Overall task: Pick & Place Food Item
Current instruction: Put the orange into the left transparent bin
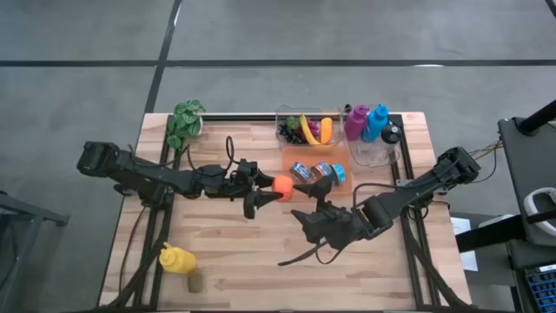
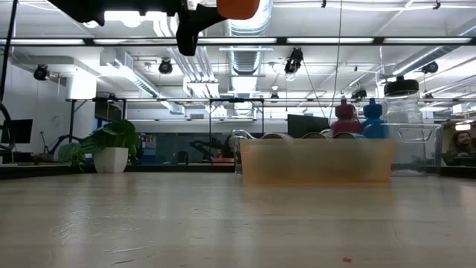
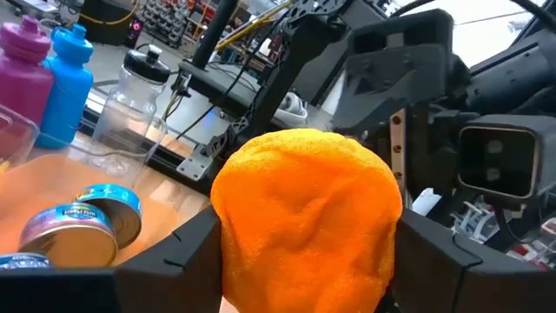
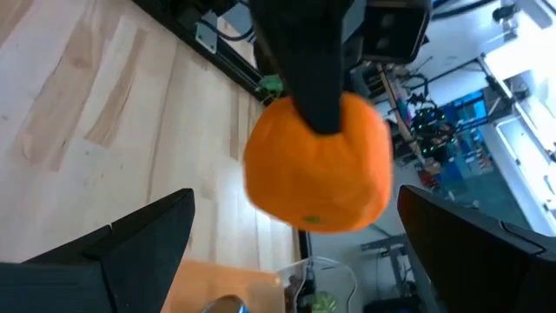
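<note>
Orange [image 3: 306, 217] fills your left wrist view: the left gripper [image 1: 268, 193] has its fingers closed on the fruit and carries it well above the table [image 1: 234, 252], just beside the near-left corner of the orange tray [image 1: 340, 184]. Take that tray as your landmark. Just in front of the tray, your right gripper [image 1: 315, 202] waits with jaws spread wide, holding nothing, and its camera looks straight at the carried orange [image 4: 317, 165].

Inside the tray lie small tins [image 1: 318, 170]. Behind the tray sit a clear box of mixed fruit [image 1: 306, 129] and a clear tub with pink and blue bottles [image 1: 368, 122].

Your risks, as I judge them: the two grippers are close and could clash if either moves without care. The fruit is round, so a loosened grip would drop it, and it could roll off the table or knock the tins.
</note>
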Tool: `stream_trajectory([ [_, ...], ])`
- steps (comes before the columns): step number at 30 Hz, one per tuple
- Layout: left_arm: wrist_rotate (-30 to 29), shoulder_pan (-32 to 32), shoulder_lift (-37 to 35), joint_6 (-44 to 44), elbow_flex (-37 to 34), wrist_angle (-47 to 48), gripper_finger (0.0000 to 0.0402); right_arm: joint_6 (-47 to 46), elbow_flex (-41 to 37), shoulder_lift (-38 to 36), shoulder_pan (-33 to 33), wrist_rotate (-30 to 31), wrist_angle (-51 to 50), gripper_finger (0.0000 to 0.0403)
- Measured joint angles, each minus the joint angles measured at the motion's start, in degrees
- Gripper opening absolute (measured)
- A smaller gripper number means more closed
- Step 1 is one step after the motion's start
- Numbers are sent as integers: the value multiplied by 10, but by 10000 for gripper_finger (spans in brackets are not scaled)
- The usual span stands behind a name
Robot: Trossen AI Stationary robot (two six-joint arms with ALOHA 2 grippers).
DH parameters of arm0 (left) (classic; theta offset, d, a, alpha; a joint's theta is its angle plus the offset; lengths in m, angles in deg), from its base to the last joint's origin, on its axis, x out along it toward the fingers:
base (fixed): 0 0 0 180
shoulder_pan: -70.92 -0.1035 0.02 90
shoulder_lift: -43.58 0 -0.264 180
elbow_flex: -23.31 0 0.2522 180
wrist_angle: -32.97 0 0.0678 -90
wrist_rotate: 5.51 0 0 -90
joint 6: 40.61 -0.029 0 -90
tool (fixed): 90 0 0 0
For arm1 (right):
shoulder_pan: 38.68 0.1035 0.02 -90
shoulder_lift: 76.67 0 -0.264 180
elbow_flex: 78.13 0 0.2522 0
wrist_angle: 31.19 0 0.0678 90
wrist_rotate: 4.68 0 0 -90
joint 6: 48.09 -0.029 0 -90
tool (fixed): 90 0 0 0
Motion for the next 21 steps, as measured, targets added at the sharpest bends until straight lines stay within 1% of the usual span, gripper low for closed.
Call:
stream_trajectory([
  [3,-1,0,1,3,0,1,246,18,0,0,-1,0,8,400],
  [12,-6,2,8,6,3,-17,242,30,-2,0,-11,-1,11,400],
  [18,-6,3,29,15,3,-45,243,33,-4,0,-21,-1,16,400],
  [21,-4,3,42,17,3,-79,242,45,-4,0,-22,-1,17,400],
])
